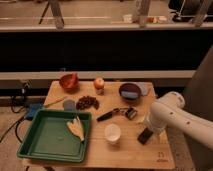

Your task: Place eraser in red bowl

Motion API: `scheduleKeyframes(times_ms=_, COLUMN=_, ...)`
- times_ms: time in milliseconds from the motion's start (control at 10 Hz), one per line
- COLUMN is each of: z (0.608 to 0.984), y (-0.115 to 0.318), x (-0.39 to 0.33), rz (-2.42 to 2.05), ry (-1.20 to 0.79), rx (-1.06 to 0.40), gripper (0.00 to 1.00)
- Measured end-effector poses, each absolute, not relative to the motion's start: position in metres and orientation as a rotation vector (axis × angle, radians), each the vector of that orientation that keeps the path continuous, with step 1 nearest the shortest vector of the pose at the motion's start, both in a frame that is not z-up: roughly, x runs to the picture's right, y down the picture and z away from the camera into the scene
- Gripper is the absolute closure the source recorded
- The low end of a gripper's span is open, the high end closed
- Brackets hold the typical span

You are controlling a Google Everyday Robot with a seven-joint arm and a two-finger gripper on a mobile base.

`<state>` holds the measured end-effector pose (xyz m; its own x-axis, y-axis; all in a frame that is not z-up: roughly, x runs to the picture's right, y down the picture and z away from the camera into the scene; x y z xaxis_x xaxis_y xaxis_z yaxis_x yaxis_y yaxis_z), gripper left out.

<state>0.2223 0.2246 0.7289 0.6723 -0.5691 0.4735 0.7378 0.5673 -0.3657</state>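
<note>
Hanging low at the lower right of the frame, the gripper (148,128) sat at the tip of the white arm (170,116), right over the eraser (144,136), which I took to be the small dark block lying flat on the wooden table (125,155). The arm's bulk hid the fingers, so whether the gripper was clenched on the block or open could not be told.

The red bowl (69,81) stood at the upper left of the tabletop, well apart from the eraser, and that long diagonal was the main hazard. A low carry could have clipped the white cup (112,133) just to the left and tipped it, or dragged the black tool (115,113) lying beyond it.

A shallow or off-centre hold on so flat a block could have let it slip out midway.

The dark bowl (130,91) at upper centre was much nearer than the red one, so a drop there was the likely mistake. An early release could also have bounced the eraser off the red rim.
</note>
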Motion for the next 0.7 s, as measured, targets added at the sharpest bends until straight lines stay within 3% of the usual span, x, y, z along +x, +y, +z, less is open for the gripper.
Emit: scheduleKeyframes(times_ms=700, z=0.755, y=0.246, x=0.220, rz=-0.748, ry=-0.383, rx=-0.593, gripper=0.20)
